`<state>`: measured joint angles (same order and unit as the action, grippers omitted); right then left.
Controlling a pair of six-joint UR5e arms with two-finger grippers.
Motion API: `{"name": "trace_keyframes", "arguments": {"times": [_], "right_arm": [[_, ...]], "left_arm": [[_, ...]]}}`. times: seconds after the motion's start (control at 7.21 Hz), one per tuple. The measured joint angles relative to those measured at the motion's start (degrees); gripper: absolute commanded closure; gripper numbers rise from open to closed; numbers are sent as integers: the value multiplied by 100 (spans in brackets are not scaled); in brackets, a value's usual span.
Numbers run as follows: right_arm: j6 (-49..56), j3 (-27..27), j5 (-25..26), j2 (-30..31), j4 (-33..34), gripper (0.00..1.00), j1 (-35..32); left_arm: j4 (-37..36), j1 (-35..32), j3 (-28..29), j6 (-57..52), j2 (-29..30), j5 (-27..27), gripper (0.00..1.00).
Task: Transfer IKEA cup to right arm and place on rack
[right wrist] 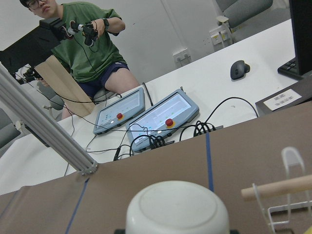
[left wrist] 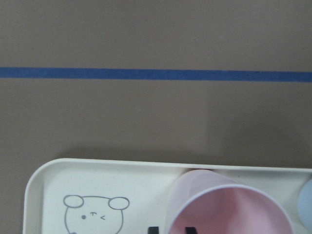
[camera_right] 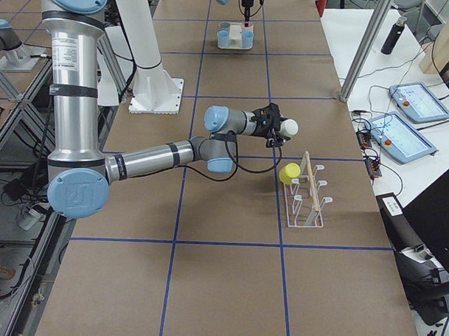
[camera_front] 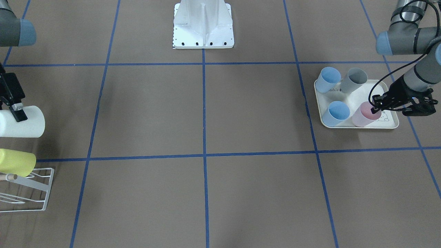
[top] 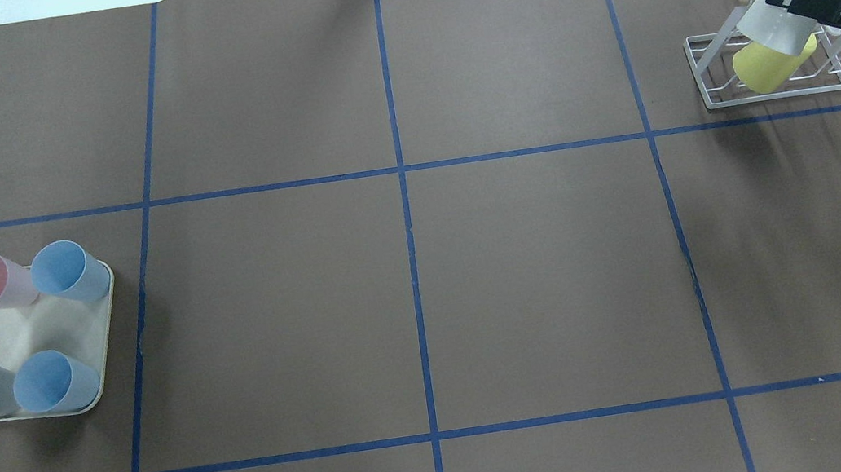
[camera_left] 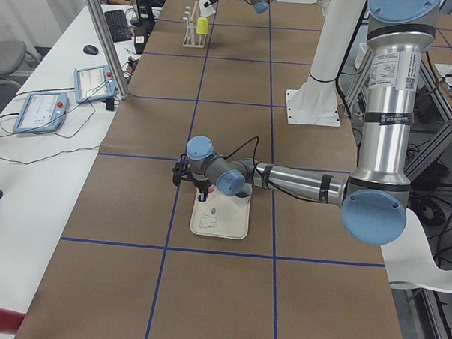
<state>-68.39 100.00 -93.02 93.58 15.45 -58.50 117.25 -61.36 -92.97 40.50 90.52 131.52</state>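
Looking from across the table, we see the right gripper (camera_front: pixel 17 115) clamped on the white cup (camera_front: pixel 26 123). The cup lies on its side in the air, just above the yellow cup (camera_front: pixel 15 162) that hangs on the rack (camera_front: pixel 38 193). At the other end, the left gripper (camera_front: pixel 376 109) reaches over the tray (camera_front: pixel 391 121), with one fingertip dipped into the mouth of the pink cup (camera_front: pixel 363 117), which stands on the tray.

From overhead, we find the white cup overlapping the rack's top, with a black finger lying along its side. The pink cup stands midway along the tray's long edge, next to a blue cup (top: pixel 67 271).

The left side view shows the near arm stretched low over the tray. Its fingers are too small to judge.

In the right side view, the white cup hangs apart from the rack and higher than it.

Through the left wrist camera, we see two dark fingertips (left wrist: pixel 153 229) close together, one outside the pink cup's wall and one inside. We cannot tell whether they pinch it.

Through the right wrist camera, the white cup's base faces us, and the wooden peg (right wrist: pixel 278 187) is just to its right.
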Motion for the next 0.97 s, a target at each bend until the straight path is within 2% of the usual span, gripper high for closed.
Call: {"name": "trace_keyframes", "arguments": {"times": [0.42, 0.97], "right_arm": [[774, -579, 62, 22, -37, 95, -508], [1150, -1095, 464, 8, -66, 91, -615]], "left_arm": [[-538, -153, -365, -6, 214, 64, 100], [-962, -642, -739, -73, 353, 75, 100]]}}
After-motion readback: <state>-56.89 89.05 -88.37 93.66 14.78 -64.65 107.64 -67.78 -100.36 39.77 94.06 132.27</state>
